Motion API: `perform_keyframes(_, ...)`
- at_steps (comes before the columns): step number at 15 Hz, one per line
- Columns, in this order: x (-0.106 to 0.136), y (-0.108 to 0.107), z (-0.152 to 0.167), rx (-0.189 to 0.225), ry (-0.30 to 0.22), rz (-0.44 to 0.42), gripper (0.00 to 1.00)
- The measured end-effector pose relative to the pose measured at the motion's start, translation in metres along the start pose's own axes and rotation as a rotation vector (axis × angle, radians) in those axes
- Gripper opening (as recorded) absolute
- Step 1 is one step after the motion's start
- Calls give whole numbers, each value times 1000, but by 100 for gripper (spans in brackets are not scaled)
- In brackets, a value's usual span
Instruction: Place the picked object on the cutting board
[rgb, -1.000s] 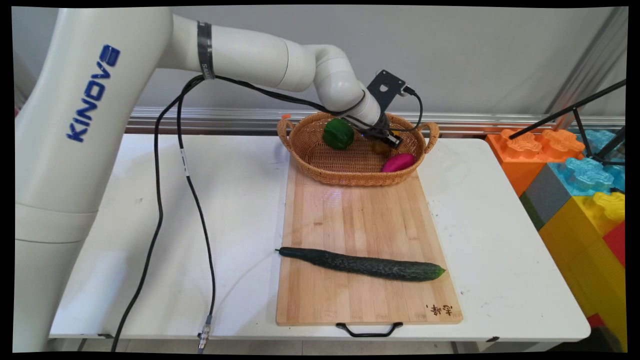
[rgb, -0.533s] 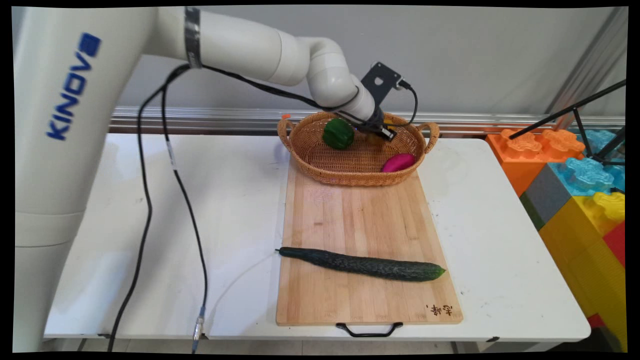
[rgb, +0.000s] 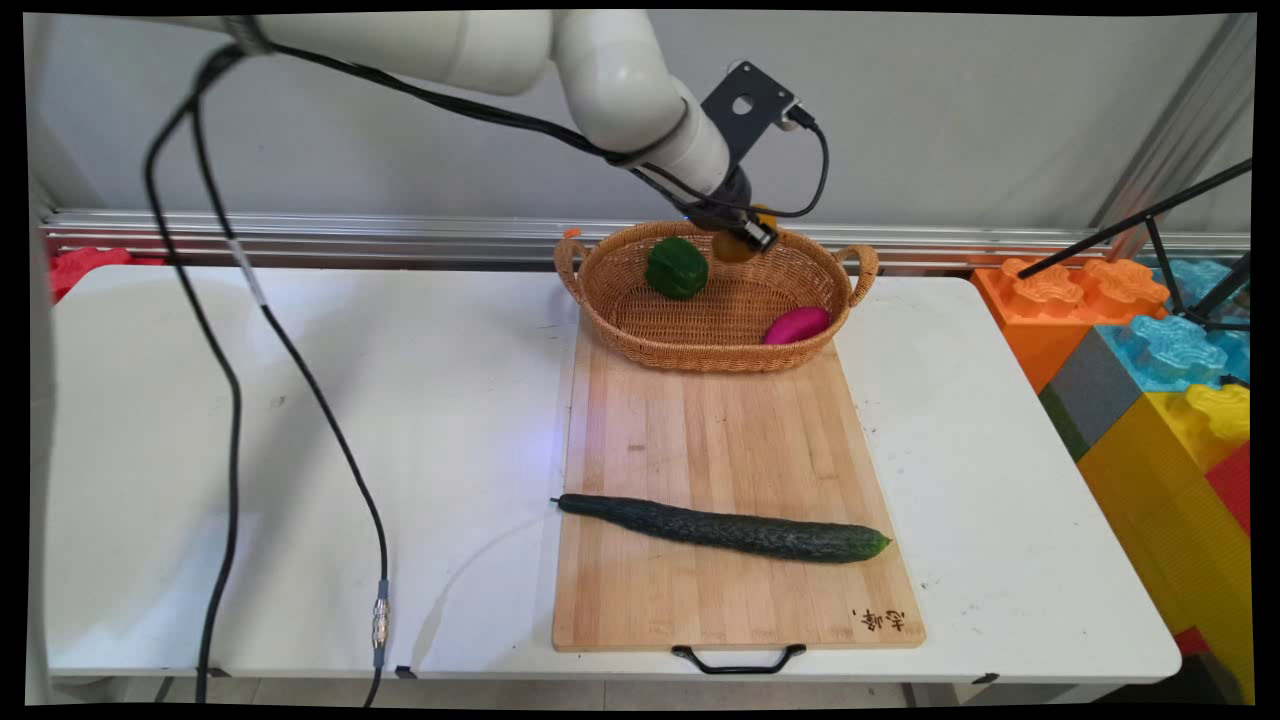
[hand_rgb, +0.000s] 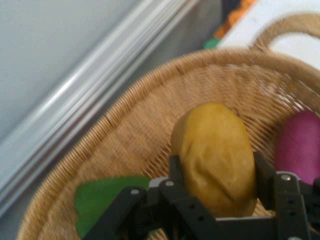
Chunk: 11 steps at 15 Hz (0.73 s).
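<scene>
The jaws (hand_rgb: 216, 172) are closed on a yellow potato (hand_rgb: 216, 157), held above the basket (rgb: 640, 320) containing a green pepper (rgb: 677, 267) and a pink fruit (rgb: 796, 325).

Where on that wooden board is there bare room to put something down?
The cutting board is bare between the wicker basket and the cucumber, with a narrower strip nearer its handle. The basket is mostly empty: green pepper, purple vegetable.

Cucumber (rgb: 724, 529) on cutting board (rgb: 730, 440); toy blocks (rgb: 1150, 340) beside table (rgb: 300, 420).
</scene>
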Motion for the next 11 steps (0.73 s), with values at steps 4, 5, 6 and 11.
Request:
perform_keyframes(4,-13,18,-36,-124,-57,24,0)
perform_keyframes(5,-15,28,-44,-167,-63,32,0)
perform_keyframes(6,-16,39,-53,-215,-65,41,0)
perform_keyframes(11,-27,82,-74,-384,-75,92,100)
